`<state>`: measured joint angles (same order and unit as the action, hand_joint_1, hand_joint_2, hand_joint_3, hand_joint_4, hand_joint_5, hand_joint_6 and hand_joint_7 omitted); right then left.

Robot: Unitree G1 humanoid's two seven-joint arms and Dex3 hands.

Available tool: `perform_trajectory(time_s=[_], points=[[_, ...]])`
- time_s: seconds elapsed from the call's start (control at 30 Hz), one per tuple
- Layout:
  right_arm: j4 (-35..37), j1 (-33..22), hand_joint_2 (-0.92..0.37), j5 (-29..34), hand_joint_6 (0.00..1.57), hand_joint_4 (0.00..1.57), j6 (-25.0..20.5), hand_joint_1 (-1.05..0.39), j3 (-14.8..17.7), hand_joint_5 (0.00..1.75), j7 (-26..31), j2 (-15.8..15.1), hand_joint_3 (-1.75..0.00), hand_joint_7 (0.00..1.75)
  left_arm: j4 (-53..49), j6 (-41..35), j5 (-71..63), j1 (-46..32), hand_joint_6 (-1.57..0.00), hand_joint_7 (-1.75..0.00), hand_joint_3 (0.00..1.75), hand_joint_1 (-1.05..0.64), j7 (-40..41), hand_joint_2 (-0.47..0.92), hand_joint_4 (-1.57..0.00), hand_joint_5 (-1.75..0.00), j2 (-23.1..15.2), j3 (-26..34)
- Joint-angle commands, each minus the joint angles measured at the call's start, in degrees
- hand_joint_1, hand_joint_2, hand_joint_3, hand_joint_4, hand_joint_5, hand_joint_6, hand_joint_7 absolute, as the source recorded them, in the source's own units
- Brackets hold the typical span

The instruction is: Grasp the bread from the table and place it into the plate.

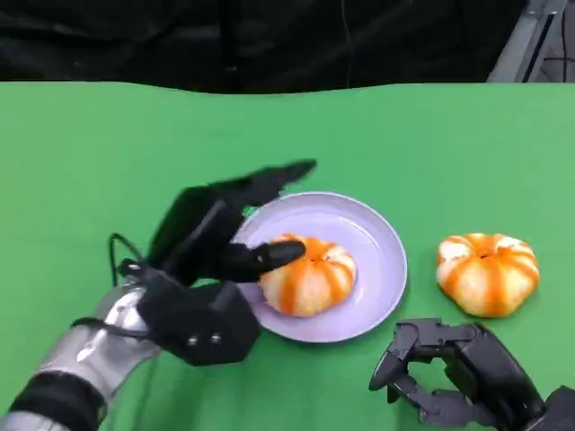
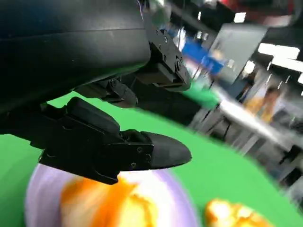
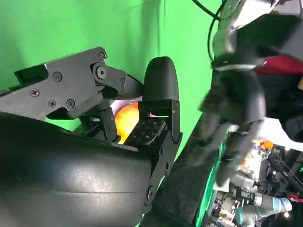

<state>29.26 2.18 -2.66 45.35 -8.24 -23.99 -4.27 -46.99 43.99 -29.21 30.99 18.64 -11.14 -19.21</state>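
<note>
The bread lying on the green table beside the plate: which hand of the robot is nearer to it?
The right hand. It rests just in front of that bread, not touching it. The left hand is farther away, across the plate, fingers by the bread in it.

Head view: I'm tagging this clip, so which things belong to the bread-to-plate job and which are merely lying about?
Job:
bread on plate
plate
left hand

Lying about:
second bread, on green table
right hand
</note>
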Motion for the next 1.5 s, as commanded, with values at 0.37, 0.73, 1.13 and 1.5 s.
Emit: perform_trajectory(time_s=[0.37,0.73,1.13,1.5], points=[[0.4,-0.3,-0.79,0.4,0.86,0.77,0.7,-0.12,0.1,1.53,0.0,-0.7,-0.66,1.08,7.0,-0.9,4.1,-4.9,-0.39,-0.01,0.48,-0.80,-4.5,0.92,-0.54,-0.01,-1.2,4.3],[0.7,-0.2,-0.80,-0.2,0.85,0.76,0.8,-0.12,0.3,1.55,-0.8,-0.8,-0.65,1.08,16.1,-3.0,14.3,-13.2,-0.45,-0.02,0.48,-0.80,-10.7,0.92,-0.65,-0.04,0.3,9.1],[0.7,-0.3,-0.80,0.3,0.84,0.75,0.9,-0.12,0.3,1.55,-0.6,-0.8,-0.66,1.08,21.7,-3.7,21.2,-19.9,-0.49,-0.02,0.47,-0.74,-15.2,0.92,-0.74,-0.05,1.2,13.1],[0.5,-0.6,-0.80,0.2,0.84,0.75,0.8,-0.12,0.4,1.56,-0.5,-1.1,-0.64,1.08,26.8,-2.7,29.5,-28.4,-0.52,-0.02,0.44,-0.70,-22.1,0.92,-0.79,-0.04,2.1,16.1]])
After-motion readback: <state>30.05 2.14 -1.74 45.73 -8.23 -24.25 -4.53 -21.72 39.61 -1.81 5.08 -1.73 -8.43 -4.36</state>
